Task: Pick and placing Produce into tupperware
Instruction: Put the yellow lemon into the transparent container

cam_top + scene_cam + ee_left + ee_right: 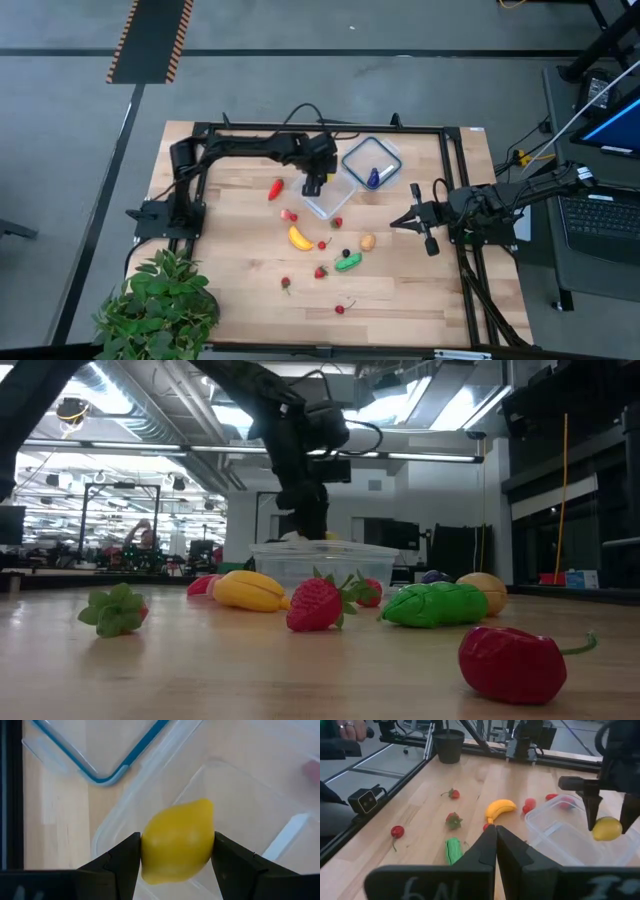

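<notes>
one yellow lemon (177,842) hangs pinched in the left gripper (177,857) above the clear tupperware (327,199), which sits at 12 o'clock from the banana (300,238). released off-centre, it could strike the rim and roll away. the right gripper (496,847), fingers pressed together, waits at 3 o'clock.

yellow lemon (177,841), clear tupperware (260,800), dark pincer (176,857)
</notes>
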